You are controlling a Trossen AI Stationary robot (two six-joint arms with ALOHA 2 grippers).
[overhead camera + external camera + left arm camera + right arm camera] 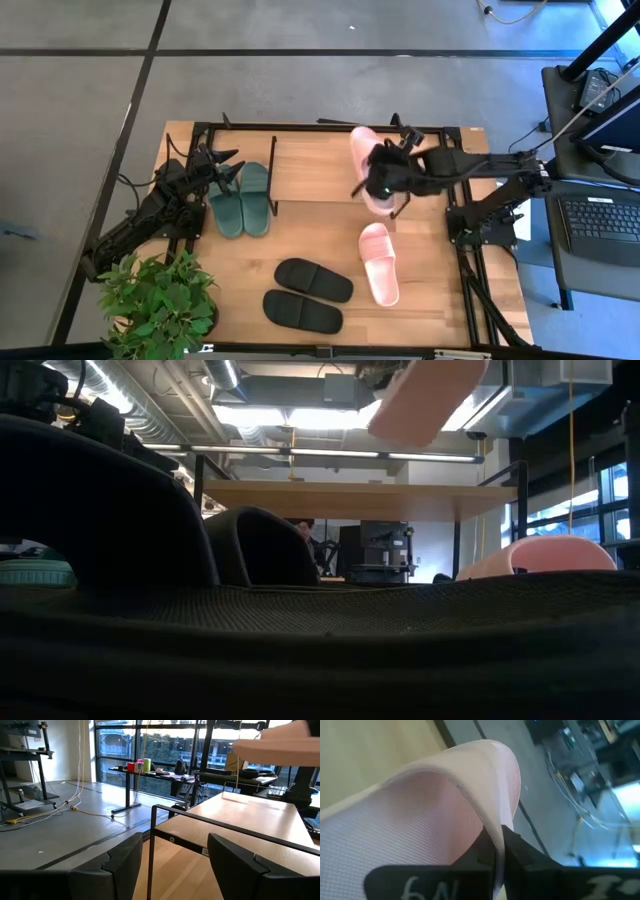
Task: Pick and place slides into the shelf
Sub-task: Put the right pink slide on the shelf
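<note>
The right gripper (378,185) is carrying one pink slide (364,165) in the upper middle of the high view, above the far side of the counter (320,235), with its jaws clamped tight on the thin edge of the strap; in the right wrist view the pink strap (445,815) is arching away from the two dark fingertips (485,852) that are pinching it. The slide's long axis is running roughly up and down the frame, toe end toward the shelf's back rail (320,127) along the upper edge of the counter. The move ahead seems to hinge on this: the slide is hanging directly at the jaws and already over the shelf's right-hand bay, so it probably needs lowering and levelling more than travelling. In the low view it is showing tilted, high in the upper right.

Its pink partner (379,263) is lying flat right of centre, nearer the right arm. The black pair (305,295) is lying at lower centre. The green pair (242,200) is sitting in the shelf's left bay, just beside the left gripper (222,172), which is waiting at the left with jaws spread and empty.
</note>
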